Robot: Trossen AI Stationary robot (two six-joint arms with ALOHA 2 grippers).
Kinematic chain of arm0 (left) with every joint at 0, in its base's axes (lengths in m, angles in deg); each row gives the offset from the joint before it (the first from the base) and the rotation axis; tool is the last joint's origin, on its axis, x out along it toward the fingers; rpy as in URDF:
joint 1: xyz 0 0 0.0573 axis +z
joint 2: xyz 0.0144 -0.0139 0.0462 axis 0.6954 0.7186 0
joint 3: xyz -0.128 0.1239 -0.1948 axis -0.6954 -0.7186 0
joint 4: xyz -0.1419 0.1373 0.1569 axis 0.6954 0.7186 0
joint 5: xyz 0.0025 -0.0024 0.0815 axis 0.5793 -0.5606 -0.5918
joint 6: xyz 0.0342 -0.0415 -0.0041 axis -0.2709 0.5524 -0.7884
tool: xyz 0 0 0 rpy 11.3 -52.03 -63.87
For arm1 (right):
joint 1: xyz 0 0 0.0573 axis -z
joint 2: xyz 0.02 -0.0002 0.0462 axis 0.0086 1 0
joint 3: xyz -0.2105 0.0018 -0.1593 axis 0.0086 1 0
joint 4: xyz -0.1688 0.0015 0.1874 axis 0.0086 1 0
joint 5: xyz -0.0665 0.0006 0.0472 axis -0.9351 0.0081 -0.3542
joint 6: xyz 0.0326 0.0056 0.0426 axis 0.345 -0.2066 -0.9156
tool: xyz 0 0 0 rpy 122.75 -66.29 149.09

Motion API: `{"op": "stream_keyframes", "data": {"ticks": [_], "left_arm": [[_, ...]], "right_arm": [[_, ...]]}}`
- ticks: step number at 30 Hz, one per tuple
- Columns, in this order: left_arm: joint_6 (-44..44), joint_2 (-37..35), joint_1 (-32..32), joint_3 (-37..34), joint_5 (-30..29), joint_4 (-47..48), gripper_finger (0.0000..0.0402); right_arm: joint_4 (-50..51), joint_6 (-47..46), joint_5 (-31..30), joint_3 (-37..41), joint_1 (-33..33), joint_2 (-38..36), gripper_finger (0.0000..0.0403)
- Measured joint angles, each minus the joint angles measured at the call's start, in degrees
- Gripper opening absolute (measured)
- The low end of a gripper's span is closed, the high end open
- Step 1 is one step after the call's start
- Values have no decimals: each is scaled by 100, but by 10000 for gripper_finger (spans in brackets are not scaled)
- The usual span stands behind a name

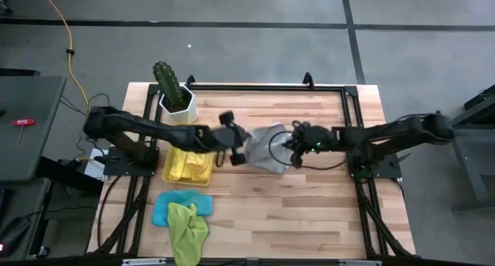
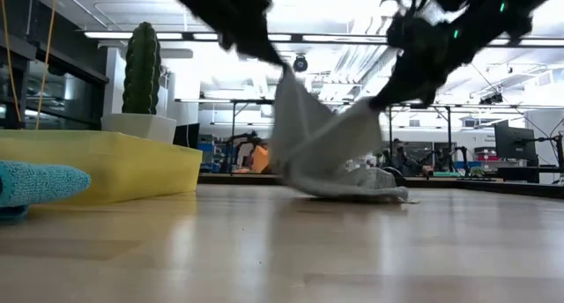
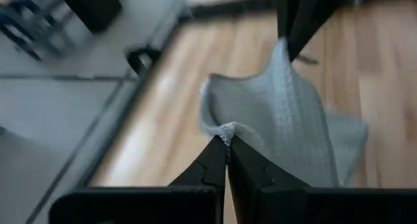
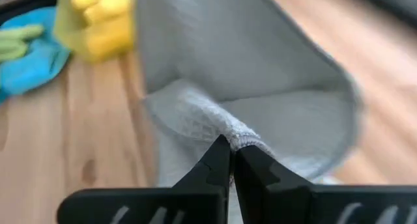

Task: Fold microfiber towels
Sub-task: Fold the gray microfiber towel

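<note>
A grey microfiber towel [image 1: 267, 148] is at the middle of the table, between my two grippers. My left gripper [image 3: 227, 151] is shut on its left side and my right gripper [image 4: 232, 154] on its right side. In the low view the towel rises in two peaks, the left one [image 2: 284, 78] higher than the right one [image 2: 374, 109]. It sags between them, and its lower part [image 2: 352, 190] lies bunched on the wood. My left gripper pinches a hemmed bit of the towel's edge [image 3: 226, 128] between its two fingertips, coming from the table's left and slanting down. The cloth hangs from there, and its lower part lies on the table. My right gripper pinches the towel's hemmed edge [image 4: 242, 140] between its two fingertips, coming from the table's right and slanting down. The cloth spreads away from the fingers in a slack, curved sheet, its lower part on the table.
A yellow plastic tray [image 1: 168, 167] holding yellow towels [image 1: 189, 167] stands left of centre. A blue towel [image 1: 166, 208] and a green one [image 1: 188, 227] lie near the front edge. A potted cactus [image 1: 172, 88] stands at the far left. Black frame rails [image 1: 271, 86] edge the table.
</note>
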Motion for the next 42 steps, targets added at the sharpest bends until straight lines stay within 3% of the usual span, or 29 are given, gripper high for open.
{"op": "stream_keyframes", "data": {"ticks": [5, 14, 22, 29, 35, 42], "left_arm": [[-221, -844, 277, 605, 2, 540, 0], [-541, -880, 919, 2349, 0, 2163, 0], [-768, -867, 1343, 2633, 9, 2343, 0], [-834, -816, 1658, 2637, 11, 2266, 0], [-904, -829, 1781, 2637, -260, 2207, 0], [-1647, -818, 1845, 2637, -647, 1807, 0]], "right_arm": [[2189, 185, -825, -1180, 14, -697, 1], [5507, 265, -1772, -3895, 16, -351, 0], [7633, -566, -2325, -4753, 16, -170, 0], [8617, -1098, -3077, -4784, 96, -181, 0], [8585, -781, -3465, -4782, 518, -189, 0], [8220, -354, -4326, -4782, 918, -187, 0]]}}
